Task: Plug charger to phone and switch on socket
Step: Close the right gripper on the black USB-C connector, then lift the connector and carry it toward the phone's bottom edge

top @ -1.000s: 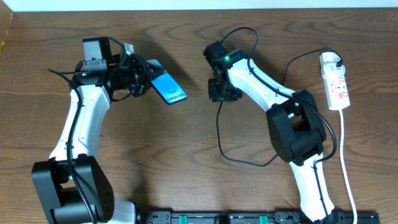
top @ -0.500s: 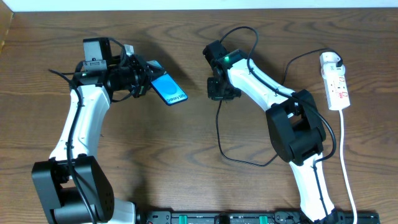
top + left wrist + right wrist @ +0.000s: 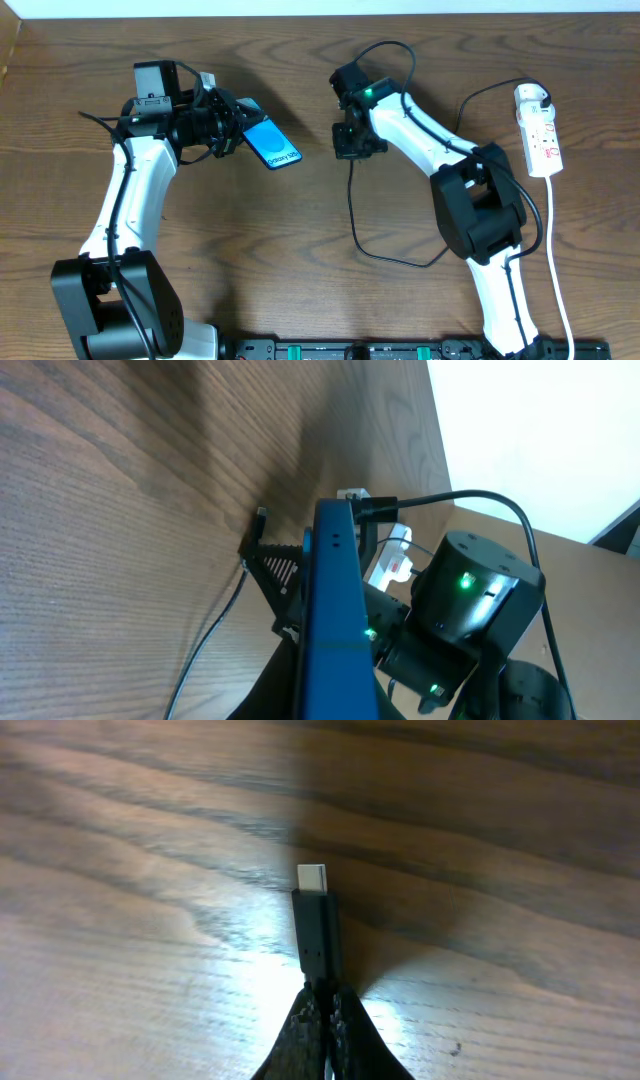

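The right gripper (image 3: 325, 1002) is squeezing its two fingers tight on the charger (image 3: 318, 932). It is pinching the thin black wire just behind the little black end piece. The small silver tip is sticking out past the fingers and is pointing away from them, just above the wooden table (image 3: 300, 300). The tip is not touching anything.

The left gripper (image 3: 236, 120) is clamping its fingers on one end of the phone (image 3: 272, 145). It is holding the phone up off the table and tilted, with the lit blue and white screen facing up. In the left wrist view the phone is showing only its thin blue edge, and the right gripper is sitting just past that edge.

The right gripper is hanging to the right of the phone, near it but apart from it. There is bare wood showing between the two.

From the right gripper, the black wire is dropping down below and to the right of the phone. It is curving around in a loose loop on the table and then passing under the right arm. The right arm's own cable is looping up above the right gripper.

The socket (image 3: 538, 130) is lying far to the right of the phone. A white plug (image 3: 530, 97) is sitting in its top end, with a black wire coming out of it. A white cord (image 3: 556, 250) is running down from the socket's bottom end.
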{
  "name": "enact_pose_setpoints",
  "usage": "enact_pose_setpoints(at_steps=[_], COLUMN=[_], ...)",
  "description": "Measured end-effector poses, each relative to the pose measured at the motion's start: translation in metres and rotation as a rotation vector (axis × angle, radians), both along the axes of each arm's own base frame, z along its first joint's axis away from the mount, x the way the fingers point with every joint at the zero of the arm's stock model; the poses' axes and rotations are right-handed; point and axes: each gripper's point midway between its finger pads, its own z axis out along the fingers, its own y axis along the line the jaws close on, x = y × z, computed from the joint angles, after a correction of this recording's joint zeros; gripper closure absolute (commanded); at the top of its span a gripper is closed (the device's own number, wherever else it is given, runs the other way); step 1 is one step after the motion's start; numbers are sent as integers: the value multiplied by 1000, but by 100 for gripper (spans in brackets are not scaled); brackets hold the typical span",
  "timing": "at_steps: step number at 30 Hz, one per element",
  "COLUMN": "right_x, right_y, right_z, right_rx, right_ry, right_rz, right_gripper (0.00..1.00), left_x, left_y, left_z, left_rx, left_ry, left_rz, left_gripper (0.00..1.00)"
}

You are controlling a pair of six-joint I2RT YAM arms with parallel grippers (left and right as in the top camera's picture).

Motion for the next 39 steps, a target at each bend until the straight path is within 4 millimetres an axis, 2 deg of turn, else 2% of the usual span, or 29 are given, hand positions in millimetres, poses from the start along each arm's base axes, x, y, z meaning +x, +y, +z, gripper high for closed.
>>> enact_pose_setpoints(at_steps=[4, 7, 9, 12, 16, 18, 20, 24, 30, 39], right_x=[2, 6, 10, 13, 1, -7, -15, -29, -43, -59], right_y=[-1, -3, -4, -5, -3, 1, 7, 21, 35, 60], right_z=[6, 24, 48, 100, 159, 177, 187, 192, 203, 216], right_rx=[71, 134, 193, 288, 382, 422, 463, 552, 652, 745], right_ry=[11, -8, -44, -127, -208, -226, -221, -189, -175, -181], right_rz=[74, 125, 157, 200, 257, 289, 323, 394, 469, 556], right_gripper=[99, 99, 99, 99, 99, 99, 99, 99, 99, 99], left_x=[1, 5, 12, 18, 22, 23, 25, 32, 44, 53], left_y=[0, -3, -6, -11, -16, -17, -18, -17, -4, 16], left_z=[1, 8, 18, 33, 48, 52, 56, 70, 93, 106], left_rx=[1, -13, -34, -67, -99, -109, -115, -132, -163, -188], left_ry=[-14, -56, -119, -208, -284, -304, -327, -391, -473, -488], left_rz=[-7, -22, -44, -81, -120, -129, -134, -131, -96, -29], left_gripper=[93, 93, 93, 93, 93, 93, 93, 93, 93, 93])
